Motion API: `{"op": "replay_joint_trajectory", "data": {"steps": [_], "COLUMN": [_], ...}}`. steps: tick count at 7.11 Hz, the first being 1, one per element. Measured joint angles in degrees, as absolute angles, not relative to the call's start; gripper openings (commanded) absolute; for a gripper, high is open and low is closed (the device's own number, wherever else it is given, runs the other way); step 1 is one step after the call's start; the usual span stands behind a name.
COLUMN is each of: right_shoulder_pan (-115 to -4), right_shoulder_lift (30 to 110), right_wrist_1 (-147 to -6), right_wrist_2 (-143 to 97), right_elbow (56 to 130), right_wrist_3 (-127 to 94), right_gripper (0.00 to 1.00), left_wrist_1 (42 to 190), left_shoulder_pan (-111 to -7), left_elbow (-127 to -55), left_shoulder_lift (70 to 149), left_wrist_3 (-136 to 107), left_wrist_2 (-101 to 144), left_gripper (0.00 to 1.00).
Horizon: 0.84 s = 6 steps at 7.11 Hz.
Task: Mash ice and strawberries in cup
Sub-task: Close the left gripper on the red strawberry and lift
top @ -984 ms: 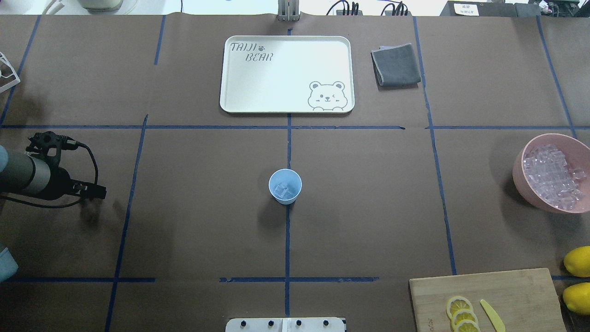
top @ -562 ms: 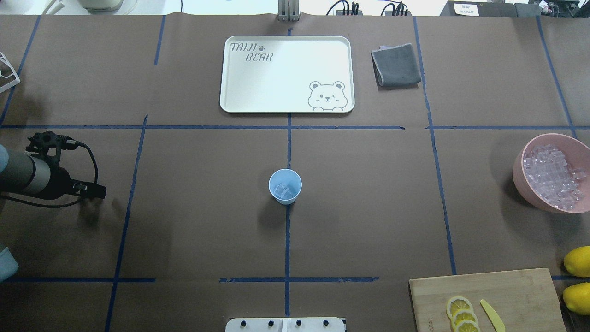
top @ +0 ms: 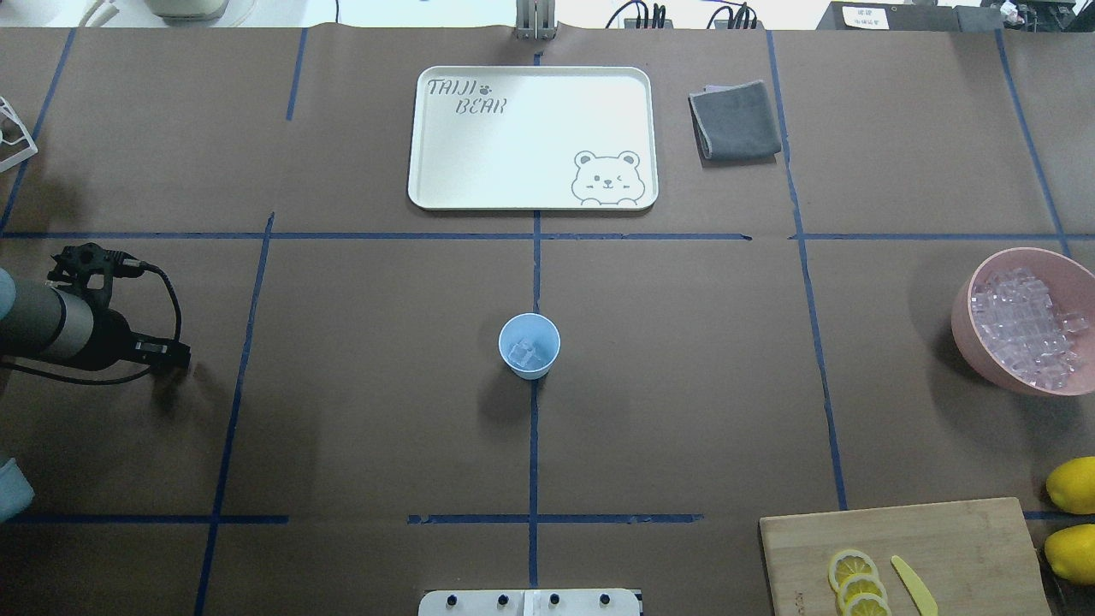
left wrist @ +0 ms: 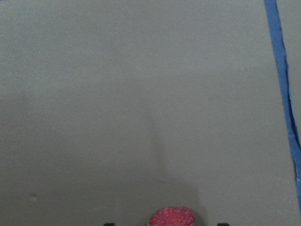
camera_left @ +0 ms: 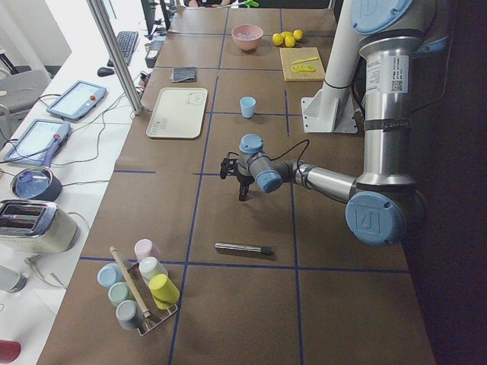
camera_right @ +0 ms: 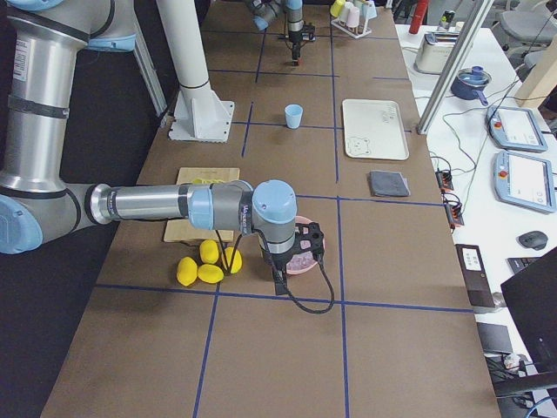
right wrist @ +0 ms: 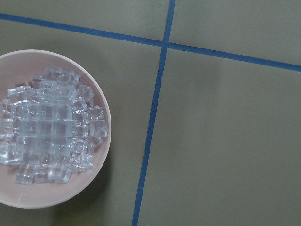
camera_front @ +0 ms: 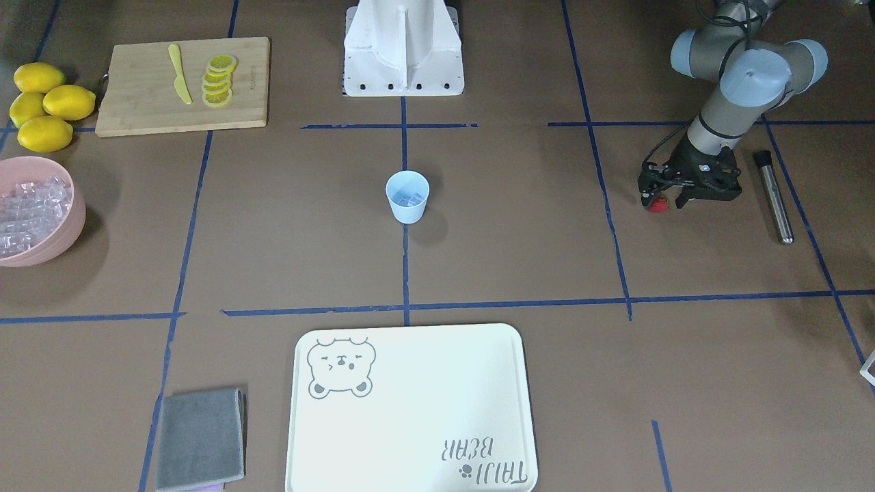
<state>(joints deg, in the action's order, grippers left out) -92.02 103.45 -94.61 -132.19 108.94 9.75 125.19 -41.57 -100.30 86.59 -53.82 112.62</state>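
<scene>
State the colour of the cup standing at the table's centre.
Pale blue cup, clearest in the overhead exterior view.

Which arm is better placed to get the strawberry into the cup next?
Left. Its gripper is down over the strawberry, jaws apart on either side. The right arm hangs by the bowl, across the table from the berry.

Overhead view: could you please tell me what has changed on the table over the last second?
The left hand stayed in place near the view's left edge, by the small red strawberry piece. No taking hold or letting go shows. The small pale blue plastic cup with the clear ice cubes in it and the large pink bowl stayed as they were.
</scene>
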Motion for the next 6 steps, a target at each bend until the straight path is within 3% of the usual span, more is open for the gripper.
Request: {"op": "replay_joint_trajectory", "data": {"steps": [6], "right_shoulder_pan": [-92.0], "right_shoulder_lift": [103.4], "right_wrist_1": [-94.6], "right_wrist_2": [-132.2], "right_elbow": [109.2], "right_wrist_3": [9.7], "right_gripper": [0.99], "left_wrist_1": [119.3], "left_shoulder_pan": [-42.2], "left_elbow": [-106.1], "left_shoulder_lift": [87.7], "left_wrist_3": [-55.2], "left_wrist_2": [112.6], "left_gripper": [0.04]}}
